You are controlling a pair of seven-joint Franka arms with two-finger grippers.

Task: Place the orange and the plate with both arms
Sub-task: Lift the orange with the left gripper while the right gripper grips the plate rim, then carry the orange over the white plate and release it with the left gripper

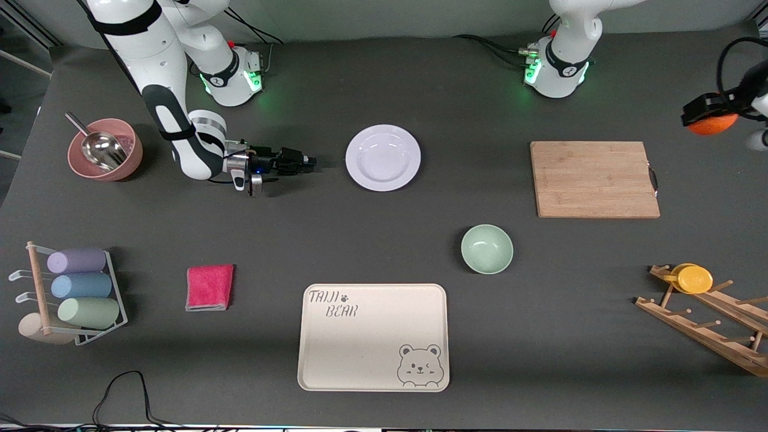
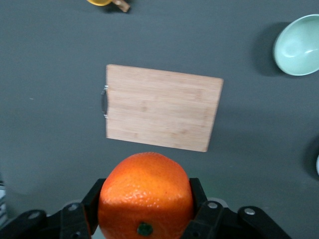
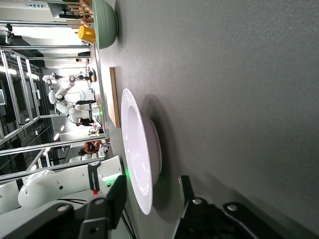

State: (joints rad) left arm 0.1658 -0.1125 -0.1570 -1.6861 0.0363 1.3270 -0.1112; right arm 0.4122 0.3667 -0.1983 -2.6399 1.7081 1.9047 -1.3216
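Note:
The orange (image 1: 714, 126) is gripped in my left gripper (image 1: 711, 119), up in the air over the left arm's end of the table, past the wooden cutting board (image 1: 594, 179). In the left wrist view the orange (image 2: 145, 191) sits between both fingers (image 2: 85, 206), with the board (image 2: 162, 107) below. The pale lavender plate (image 1: 383, 157) lies flat on the table. My right gripper (image 1: 309, 161) is open and low by the table, beside the plate toward the right arm's end, not touching it. In the right wrist view the plate's rim (image 3: 142, 164) lies just ahead of the open gripper (image 3: 149, 196).
A mint-green bowl (image 1: 486, 248) and a cream bear tray (image 1: 373, 337) lie nearer the camera than the plate. A pink cloth (image 1: 209, 287), a pink bowl with a scoop (image 1: 105, 150), a cup rack (image 1: 72, 294) and a wooden rack with a yellow cup (image 1: 693, 278) stand around.

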